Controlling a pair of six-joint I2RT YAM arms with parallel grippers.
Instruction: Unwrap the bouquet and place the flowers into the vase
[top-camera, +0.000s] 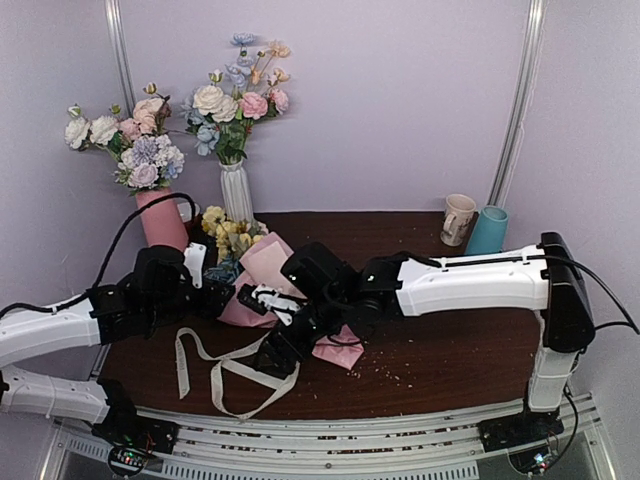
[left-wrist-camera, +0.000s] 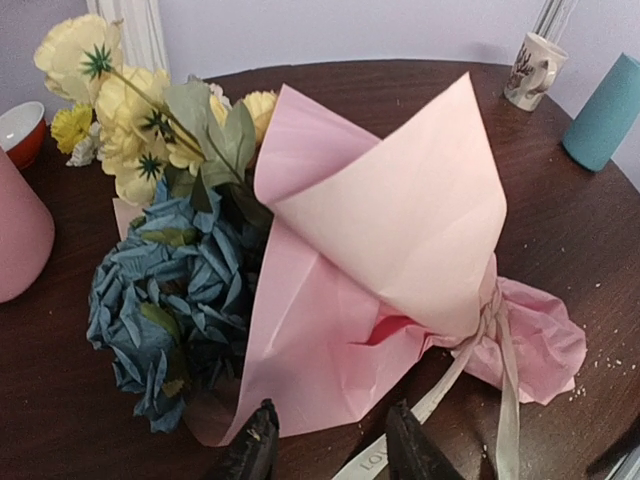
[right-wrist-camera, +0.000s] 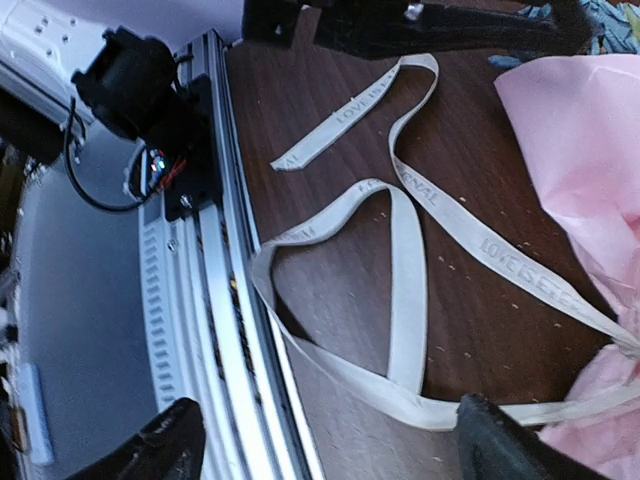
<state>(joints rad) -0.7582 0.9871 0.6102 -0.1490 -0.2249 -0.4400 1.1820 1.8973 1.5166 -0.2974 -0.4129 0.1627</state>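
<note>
Now the bouquet (top-camera: 262, 262) lies wrapped on its side at ten o'clock on the surface (top-camera: 450, 350), the vase (top-camera: 487, 231) upright at two o'clock. The right end effector (right-wrist-camera: 330, 440) gapes wide above the loose ribbon (right-wrist-camera: 405, 300); the left end effector (left-wrist-camera: 332, 440) stands half open, perhaps touching the bouquet.

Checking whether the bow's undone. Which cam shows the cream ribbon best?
Right wrist. The ribbon fills the frame: loose loops and tails flat on the table, lettering visible, running to the pink wrap. Top external shows it small, trailing toward the near edge. Left wrist catches only the strands gathered at the wrap's neck.
</note>
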